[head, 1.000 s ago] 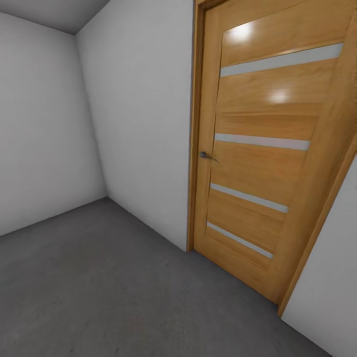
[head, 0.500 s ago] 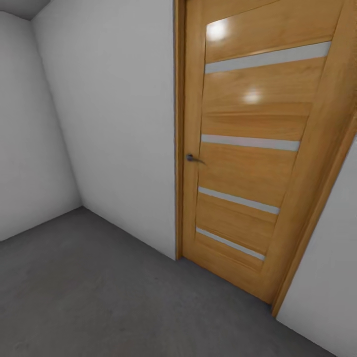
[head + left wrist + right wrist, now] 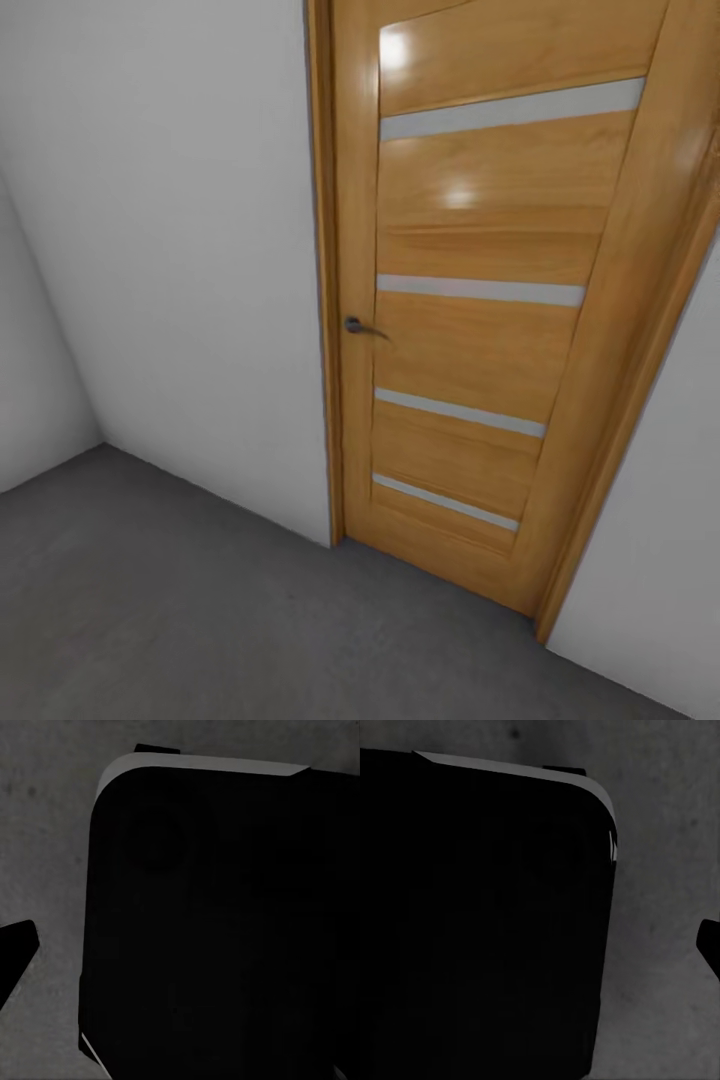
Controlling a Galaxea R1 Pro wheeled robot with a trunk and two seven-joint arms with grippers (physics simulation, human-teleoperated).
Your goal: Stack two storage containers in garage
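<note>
Nearest the robot, dark grey speckled concrete floor point(image 3: 200, 610) is seen across the lower part of the head view, from about 6 to 9 o'clock. This marks the room as the garage, so the robot is judged to be in transit, with neither storage container to be made out in any picture; where they stand cannot be told.

In the wrist views, a large black rounded body with a pale edge point(image 3: 217, 922) is seen close over the same concrete, probably part of the robot's own base, which suggests both arms are hung low and tucked for travel. A dark tip point(image 3: 15, 952) at the frame edge may be a finger, but whether either claw is open or closed cannot be told.

Farther off, at 12 to 3 o'clock, a slatted wooden door point(image 3: 480, 300) with a small metal handle point(image 3: 355, 325) is seen shut in its frame, flanked by plain white walls point(image 3: 170, 250). Door and walls are given by the head view; the close floor texture under the arms is given by the wrist views.
</note>
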